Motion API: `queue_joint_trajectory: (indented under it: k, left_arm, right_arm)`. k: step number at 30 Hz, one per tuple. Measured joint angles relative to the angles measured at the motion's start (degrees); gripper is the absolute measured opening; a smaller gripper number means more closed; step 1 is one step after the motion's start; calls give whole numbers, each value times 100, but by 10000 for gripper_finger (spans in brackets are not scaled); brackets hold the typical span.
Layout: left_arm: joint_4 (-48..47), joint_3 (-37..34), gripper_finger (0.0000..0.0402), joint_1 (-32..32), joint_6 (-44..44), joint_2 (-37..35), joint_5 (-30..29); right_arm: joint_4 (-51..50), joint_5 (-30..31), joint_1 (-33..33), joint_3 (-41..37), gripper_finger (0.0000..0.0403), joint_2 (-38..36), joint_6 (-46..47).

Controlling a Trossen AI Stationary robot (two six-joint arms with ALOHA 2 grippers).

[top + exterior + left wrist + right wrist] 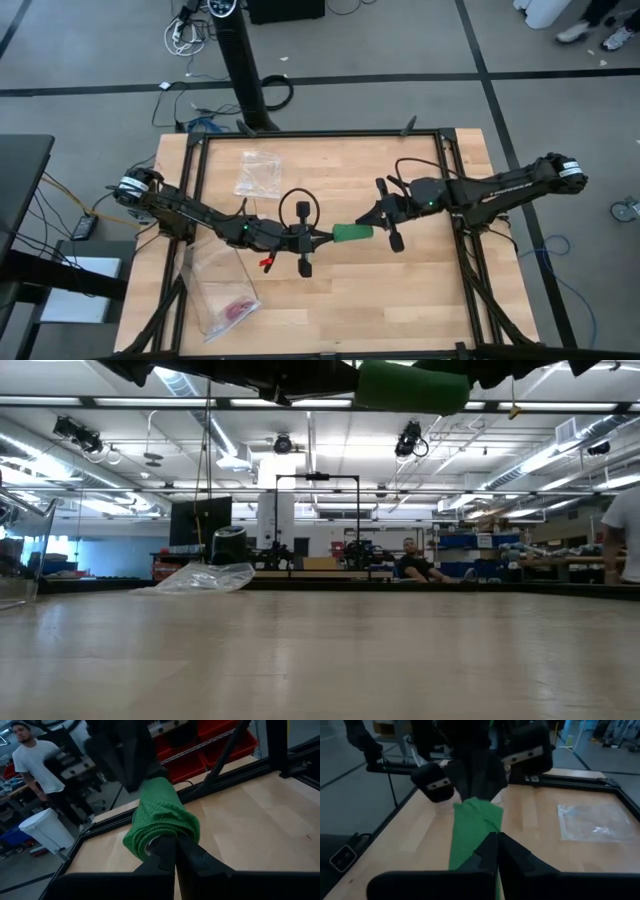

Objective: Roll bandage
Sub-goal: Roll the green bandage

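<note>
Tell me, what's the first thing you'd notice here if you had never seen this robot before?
The bright green bandage jumps out: it hangs in the air above the middle of the wooden table, held between two dark arms. The left gripper pinches one end and the right gripper pinches the other, both shut tight. After that, the clear plastic bags lying on the table's left side.

Green bandage (353, 234) – rolled cylinder, horiz., midair above table ctr.
</note>
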Motion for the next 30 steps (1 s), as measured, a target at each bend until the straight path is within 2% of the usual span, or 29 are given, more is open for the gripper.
queue_joint_trajectory:
  k: [8, 19, 25, 28, 30]
  left_arm:
    - [-22, 0, 3, 0, 96, 0, -20]
    - [-157, 0, 3, 0, 95, 0, -29]
    - [-244, 0, 3, 20, 81, 0, -132]
    - [-364, 2, 3, 73, -199, -4, -89]
    - [-820, 21, 3, 167, -599, -42, 63]
  right_arm:
    - [447, 71, 15, -504, 5, 1, 326]
    - [849, 87, -164, -549, 10, -247, 294]
    - [739, -236, -202, -549, 2, -73, 288]
    - [637, -133, -205, -549, 5, -19, 278]
    - [456, 64, -236, -549, 11, -102, 226]
